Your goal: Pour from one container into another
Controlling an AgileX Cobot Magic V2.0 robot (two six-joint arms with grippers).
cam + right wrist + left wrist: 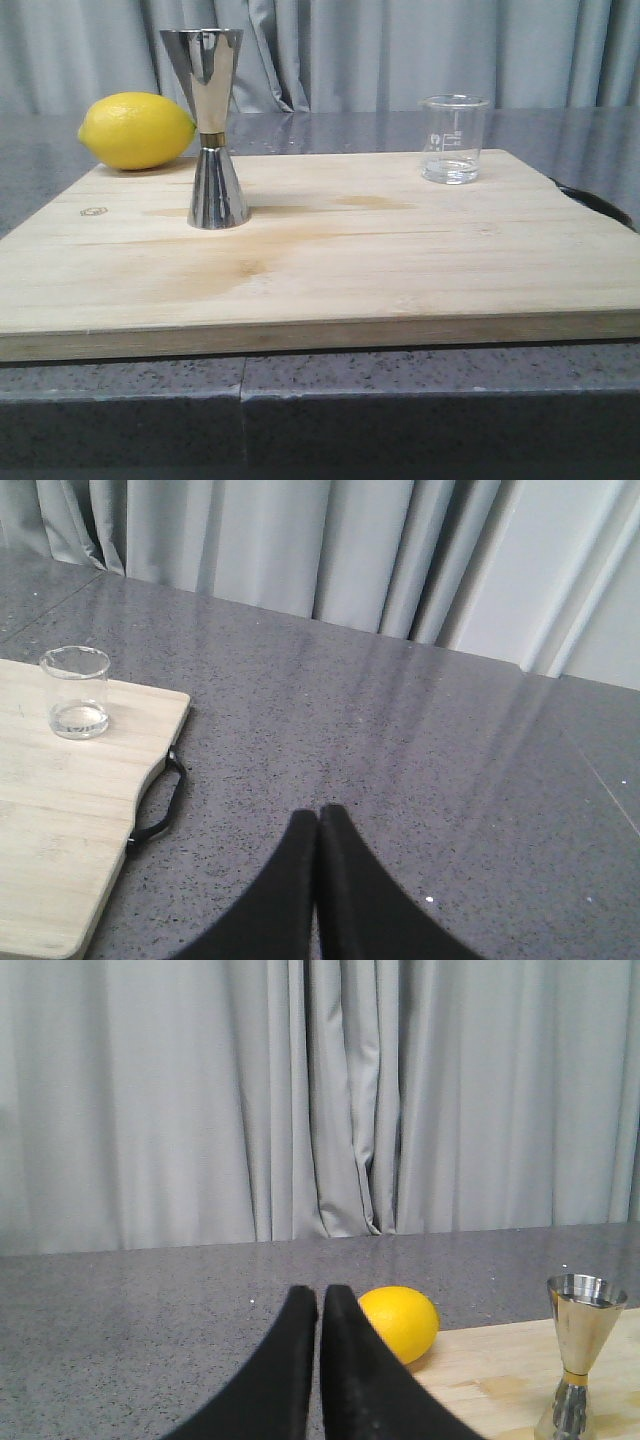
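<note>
A steel jigger (pixel 214 125) stands upright on the left part of a wooden cutting board (pixel 330 270), and a small clear measuring glass (pixel 453 138) stands upright near the board's far right corner, the two well apart with bare board between them. A lemon (pixel 136 130) lies at the board's far left edge, just left of and behind the jigger. Whether either vessel holds liquid cannot be told; the glass looks clear to its base. The left gripper (pixel 320 1305) hangs over the grey counter (pixel 400 740) to the left of the board, its fingers pressed together and holding nothing, pointed toward the lemon and jigger. The right gripper (pixel 318 825) hovers over the counter right of the board, likewise closed on nothing, with the glass off to its left beyond the board's black handle (pixel 160 805). Each arm thus sits on the side of the vessel nearest it. The scene fits either vessels awaiting a pour or ones set back down afterwards.
</note>
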